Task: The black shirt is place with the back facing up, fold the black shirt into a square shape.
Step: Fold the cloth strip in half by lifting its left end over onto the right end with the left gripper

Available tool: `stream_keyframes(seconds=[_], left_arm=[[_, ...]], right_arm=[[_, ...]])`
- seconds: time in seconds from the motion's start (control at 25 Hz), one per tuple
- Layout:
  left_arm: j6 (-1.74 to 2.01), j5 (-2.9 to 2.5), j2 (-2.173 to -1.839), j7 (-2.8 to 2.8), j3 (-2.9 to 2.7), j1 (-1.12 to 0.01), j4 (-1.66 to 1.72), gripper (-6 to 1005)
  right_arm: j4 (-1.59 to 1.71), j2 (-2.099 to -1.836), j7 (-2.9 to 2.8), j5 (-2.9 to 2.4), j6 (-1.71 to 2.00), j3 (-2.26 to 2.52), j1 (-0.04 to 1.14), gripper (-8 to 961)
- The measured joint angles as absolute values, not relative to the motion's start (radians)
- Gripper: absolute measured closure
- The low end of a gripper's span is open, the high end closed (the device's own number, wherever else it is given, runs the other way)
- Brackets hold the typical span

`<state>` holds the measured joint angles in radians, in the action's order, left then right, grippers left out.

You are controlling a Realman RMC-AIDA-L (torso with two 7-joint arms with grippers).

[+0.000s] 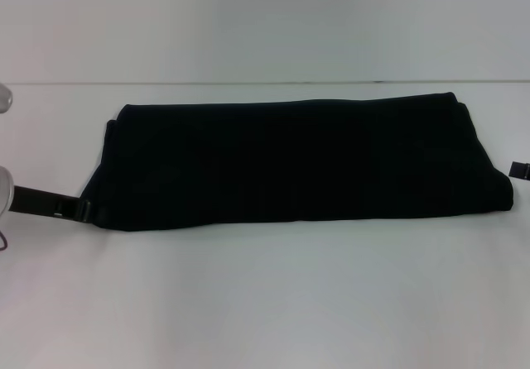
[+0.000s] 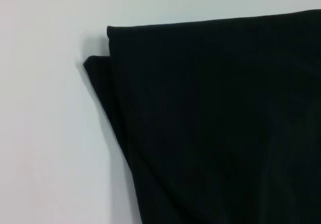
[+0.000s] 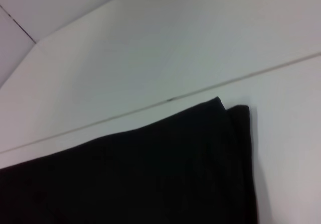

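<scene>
Shirt: the black shirt (image 1: 290, 162) lies flat on the white table (image 1: 265, 303) as a long band, already doubled lengthwise, so it is a rectangle and not yet a square.
Shirt ends: in the left wrist view the black shirt (image 2: 215, 123) shows a lower layer peeking out past the upper one at the corner; in the right wrist view the black shirt (image 3: 150, 179) shows the same slight offset of layers at its other end.
Left gripper: the left gripper (image 1: 70, 209) sits at the shirt's left end, low by the near corner, touching or just beside the cloth edge; whether it is spread or pinched I cannot tell.
Right gripper: only a small dark tip of the right gripper (image 1: 519, 170) shows just off the shirt's right end, apart from the cloth; its opening cannot be told either.
Why so placed: one gripper at each short end suggests the band is to be taken by its ends, since bringing one end over toward the other would shorten it toward a square.
Progress: the lengthwise folds look done; the crosswise fold appears to be what is left.
Risk: the stacked layers are soft and offset, so a shallow pinch may lift only the top one.
</scene>
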<state>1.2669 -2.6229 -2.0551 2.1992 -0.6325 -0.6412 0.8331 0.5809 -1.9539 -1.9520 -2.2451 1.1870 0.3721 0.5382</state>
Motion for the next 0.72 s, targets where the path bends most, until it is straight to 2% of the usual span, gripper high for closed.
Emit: stream_keyframes(seconds=[0.52, 0.72], left_arm=[[1.269, -2.623, -2.049, 2.202, -0.632, -0.641, 0.847, 996], [1.265, -2.622, -2.049, 2.200, -0.632, -0.639, 0.847, 996]], right_arm=[[0.577, -1.940, -2.007, -2.330, 1.171, 0.376, 0.565, 280], [0.568, -1.961, -2.013, -2.374, 1.131, 0.399, 0.596, 288]])
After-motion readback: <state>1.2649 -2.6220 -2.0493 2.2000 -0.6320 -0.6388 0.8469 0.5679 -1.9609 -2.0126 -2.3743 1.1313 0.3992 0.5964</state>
